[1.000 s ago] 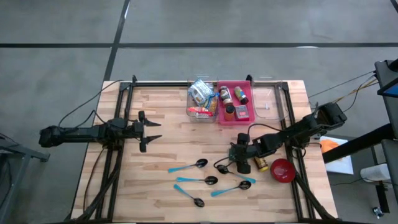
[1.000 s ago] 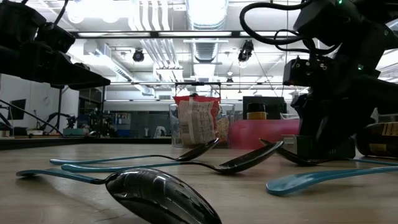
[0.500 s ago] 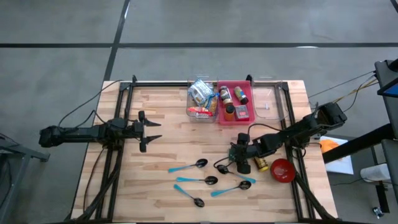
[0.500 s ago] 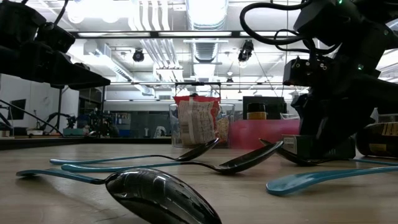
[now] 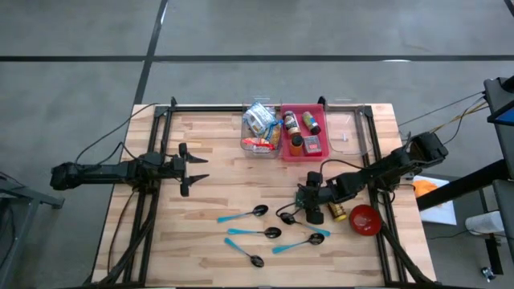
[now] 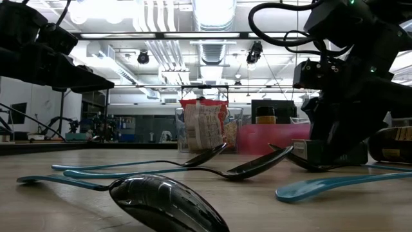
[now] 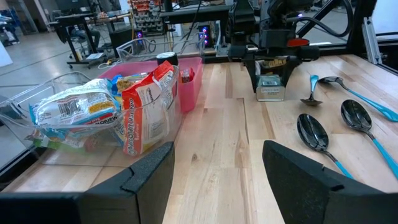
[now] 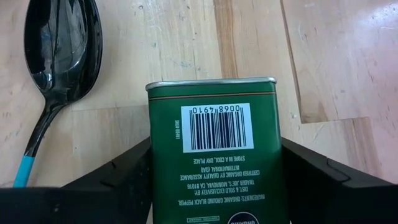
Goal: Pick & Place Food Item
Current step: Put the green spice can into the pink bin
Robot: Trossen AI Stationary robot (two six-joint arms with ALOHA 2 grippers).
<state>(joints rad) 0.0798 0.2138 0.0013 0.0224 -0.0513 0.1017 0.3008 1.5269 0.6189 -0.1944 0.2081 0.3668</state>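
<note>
**Green Tin Held Low Over the Table**

The wooden table is the biggest thing here. Two dark arms reach over it. The left arm lies flat along the left side. The left gripper hangs above bare wood with its fingers spread wide, and nothing is between them.

The right arm comes in from the right edge. The right gripper is down low near the front right part of the table. Its two fingers sit on each side of a green tin and hold it. The tin has a white label with black bars on it.

At the back of the table stand a clear bin full of snack bags and a pink bin with small jars in it. A red bowl sits just to the right of the right gripper.

Several spoons with blue handles lie on the front of the table. One spoon lies just beside the tin.
</note>
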